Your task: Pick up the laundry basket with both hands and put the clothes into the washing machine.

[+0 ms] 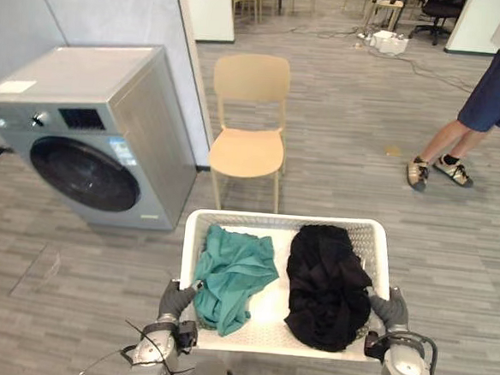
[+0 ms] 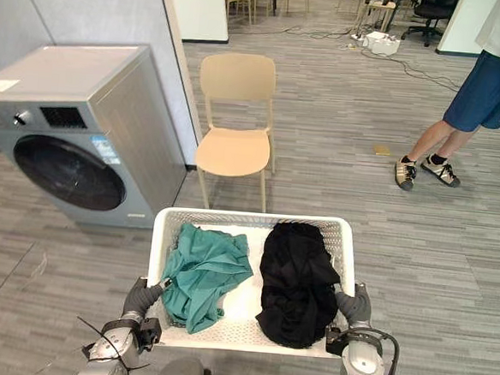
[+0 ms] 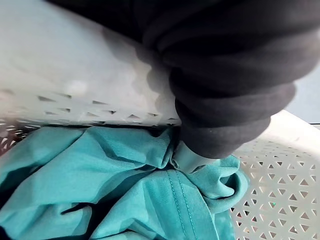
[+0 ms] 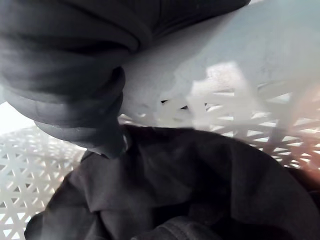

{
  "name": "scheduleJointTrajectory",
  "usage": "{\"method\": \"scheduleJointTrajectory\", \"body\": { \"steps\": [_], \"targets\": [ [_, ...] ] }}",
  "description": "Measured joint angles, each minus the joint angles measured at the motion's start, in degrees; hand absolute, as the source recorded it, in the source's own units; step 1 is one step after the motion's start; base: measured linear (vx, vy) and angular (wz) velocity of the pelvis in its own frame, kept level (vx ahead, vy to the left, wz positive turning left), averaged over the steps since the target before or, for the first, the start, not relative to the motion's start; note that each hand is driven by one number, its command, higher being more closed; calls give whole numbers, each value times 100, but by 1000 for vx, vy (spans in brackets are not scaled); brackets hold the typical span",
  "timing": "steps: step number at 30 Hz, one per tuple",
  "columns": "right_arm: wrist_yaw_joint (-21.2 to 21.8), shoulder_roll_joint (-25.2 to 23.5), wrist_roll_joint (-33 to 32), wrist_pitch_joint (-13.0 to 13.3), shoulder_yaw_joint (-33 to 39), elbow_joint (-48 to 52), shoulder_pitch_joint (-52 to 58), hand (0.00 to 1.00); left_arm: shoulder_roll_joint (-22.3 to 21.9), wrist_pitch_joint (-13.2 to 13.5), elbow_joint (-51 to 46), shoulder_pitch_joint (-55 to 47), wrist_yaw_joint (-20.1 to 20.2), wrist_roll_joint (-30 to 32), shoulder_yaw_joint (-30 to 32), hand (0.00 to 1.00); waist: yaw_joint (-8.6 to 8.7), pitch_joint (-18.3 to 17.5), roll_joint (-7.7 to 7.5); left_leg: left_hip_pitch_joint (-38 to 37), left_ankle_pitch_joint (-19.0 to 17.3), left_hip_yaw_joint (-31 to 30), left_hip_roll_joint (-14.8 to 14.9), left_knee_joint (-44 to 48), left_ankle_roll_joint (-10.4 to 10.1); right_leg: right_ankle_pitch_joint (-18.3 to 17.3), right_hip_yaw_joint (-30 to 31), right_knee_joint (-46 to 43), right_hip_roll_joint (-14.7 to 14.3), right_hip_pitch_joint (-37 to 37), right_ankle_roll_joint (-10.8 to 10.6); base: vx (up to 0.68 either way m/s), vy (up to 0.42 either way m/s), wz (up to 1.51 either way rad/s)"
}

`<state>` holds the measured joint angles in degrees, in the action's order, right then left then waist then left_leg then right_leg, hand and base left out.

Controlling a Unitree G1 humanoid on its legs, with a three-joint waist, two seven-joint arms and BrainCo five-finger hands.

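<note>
I hold a white perforated laundry basket (image 1: 282, 221) low in front of me. My left hand (image 1: 176, 300) grips its left rim and my right hand (image 1: 391, 307) grips its right rim, fingers curled over the edge. A teal garment (image 1: 232, 275) lies in the left half and a black garment (image 1: 327, 283) in the right half. In the left wrist view my left hand (image 3: 225, 100) hooks over the rim above the teal garment (image 3: 100, 185). In the right wrist view my right hand (image 4: 65, 90) sits over the black garment (image 4: 175, 190). The silver washing machine (image 1: 82, 133) stands ahead on the left, its round door closed.
A beige chair (image 1: 248, 127) stands straight ahead beyond the basket, beside a grey wall panel (image 1: 116, 11). A person (image 1: 488, 101) in blue shorts stands at the far right. More chairs and cables lie at the back of the room.
</note>
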<state>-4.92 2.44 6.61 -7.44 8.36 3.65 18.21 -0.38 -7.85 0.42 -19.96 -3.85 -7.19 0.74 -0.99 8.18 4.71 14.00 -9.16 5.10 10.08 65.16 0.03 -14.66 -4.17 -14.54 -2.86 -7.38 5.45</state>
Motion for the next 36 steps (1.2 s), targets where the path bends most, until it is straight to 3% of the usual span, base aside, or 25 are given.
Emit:
{"method": "scheduleJointTrajectory", "body": {
  "steps": [1,3,4,5,7,8,9,10,11,12,13,15,17,18,19,20,21,24,25,26,27,29,31,34,36],
  "targets": [
    [-14,51,0,-27,-1,0,-19,100,-21,8,-12,-40,0,-24,4,100,-38,-9,2,225,-213,183,-12,-969,2,-74,115,208,113,-245,-75,469,117,-48],
    [-25,143,-1,-30,-6,-6,-49,100,-62,16,-41,-102,0,-69,5,100,-43,-22,-2,309,-189,407,-146,-2994,-83,-257,219,381,351,-545,-195,511,172,-35],
    [-17,203,-1,-29,10,-41,-97,100,-137,25,-91,-172,0,-69,-1,100,-56,-73,35,343,23,332,-321,-4170,-358,-418,309,452,460,-676,-323,593,270,-47],
    [-18,228,0,-16,0,-203,-153,100,-150,2,-95,-194,-5,-64,-4,100,-119,-152,-47,406,555,273,-522,-4262,-400,-598,428,473,660,-813,-548,612,302,-55],
    [-9,128,24,-39,-2,-459,-146,100,-90,-112,-17,-243,-24,-55,-5,100,-59,-365,-368,221,435,456,-905,-4035,102,-597,646,50,1145,-886,-742,722,283,-15],
    [-1,131,25,-41,-13,-540,-189,100,-69,-120,-19,-271,-25,-54,-4,100,-5,-341,-413,241,302,528,-905,-3582,277,-413,829,-502,1196,-750,-1013,837,349,-2],
    [29,97,75,-23,-36,-646,-213,100,-1,-107,-14,-293,-45,-63,-8,100,-27,-297,-538,315,83,606,-1036,-3147,130,32,1068,-1606,1121,-463,-1111,591,326,-14],
    [32,64,77,-8,-45,-672,-196,100,6,-103,-22,-316,-50,-63,-14,100,-10,-323,-545,19,185,562,-1143,-3735,87,343,1133,-2408,1125,-168,-1265,480,293,-23],
    [63,-13,81,-3,-46,-690,-180,100,66,-90,-46,-312,-100,-61,-16,100,29,-263,-716,-578,-178,597,-1298,-4272,320,851,1253,-4082,1185,553,-1249,458,173,15],
    [87,-94,89,4,-52,-647,-157,100,126,-158,5,-201,-160,-56,66,100,85,-274,-870,-905,-295,490,-1458,-4344,389,681,1381,-5135,1146,1140,-1109,561,164,20],
    [90,-85,87,-1,-41,-662,-160,100,129,-173,6,-187,-150,-44,52,100,115,-210,-748,-1191,-332,481,-1450,-4467,399,561,1281,-5439,1090,1543,-958,593,114,28],
    [85,-80,88,1,-24,-645,-225,100,110,-155,1,-157,-152,-45,41,100,172,-106,-558,-1858,-337,403,-1328,-4891,406,233,861,-5115,1090,2101,-762,440,81,5],
    [53,-120,86,-3,-10,-550,-214,100,154,-141,-7,-76,-158,-47,38,100,178,-93,-397,-2285,-416,316,-1179,-5196,422,61,447,-3952,963,2483,-797,466,16,25],
    [21,-136,80,-5,-10,-401,-195,100,183,-104,-48,-32,-157,-63,40,100,203,-103,-378,-2538,-569,253,-1090,-5313,271,144,231,-2460,839,2470,-833,482,-61,36],
    [7,-143,78,-5,-10,-361,-194,100,183,-97,-70,-20,-157,-63,39,100,198,-124,-423,-2606,-635,236,-1100,-5365,207,288,221,-1902,781,2460,-784,486,-83,40],
    [0,-145,77,-5,-22,-306,-193,100,193,-90,-131,-32,-157,-63,41,100,182,-208,-554,-2721,-757,181,-1160,-5409,118,888,289,-1237,720,2475,-658,501,-126,53],
    [-19,-38,72,-8,-37,-292,-198,100,88,-102,-60,0,-157,-53,8,100,231,-265,-399,-2886,-855,-104,-1010,-5466,22,999,174,-1346,638,2329,-640,519,-130,53],
    [-9,142,70,-9,-56,-97,-207,100,-88,-78,-71,7,-167,-55,6,100,166,-296,-244,-2612,-813,-286,-807,-4350,-44,570,-7,-1424,587,2040,-535,533,-166,25],
    [-12,171,69,-9,-52,-35,-195,100,-129,-59,-79,5,-168,-65,6,100,178,-241,-165,-2217,-592,-272,-735,-3231,-289,459,-100,-1333,559,1755,-460,433,-153,16],
    [-14,254,68,-11,-80,86,-160,100,-183,-39,-94,-25,-169,-79,11,100,143,-204,-76,-1655,112,-250,-579,-1995,-361,394,-113,-1137,505,1463,-365,412,-131,4],
    [-18,287,66,-13,-121,161,-118,100,-181,-29,-100,-56,-168,-111,11,100,84,-177,-102,-1372,421,-196,-494,-1475,-350,363,-102,-1011,487,1315,-345,387,-89,-16],
    [-41,266,66,-14,-139,337,-11,100,-190,44,-126,-109,-153,-115,-4,100,12,-191,-5,-795,231,94,-146,-732,-186,356,-86,-536,451,797,-337,407,-60,-11],
    [-63,267,57,-13,-146,496,7,100,-207,95,-219,-147,-153,-116,6,100,-49,-178,-29,-519,-103,323,112,-1430,-111,358,16,-220,536,458,-340,334,-26,-24],
    [-119,282,51,-12,-137,616,26,100,-281,102,-260,-148,-154,-116,13,100,-134,-178,-35,-592,-90,291,161,-3333,-153,358,124,-121,671,358,-342,254,95,-36],
    [-126,296,34,-8,-130,649,31,100,-291,117,-281,-144,-154,-115,12,100,-126,-182,-32,-719,423,158,71,-4601,-341,258,156,-158,744,370,-556,255,202,-30]
  ]
}}
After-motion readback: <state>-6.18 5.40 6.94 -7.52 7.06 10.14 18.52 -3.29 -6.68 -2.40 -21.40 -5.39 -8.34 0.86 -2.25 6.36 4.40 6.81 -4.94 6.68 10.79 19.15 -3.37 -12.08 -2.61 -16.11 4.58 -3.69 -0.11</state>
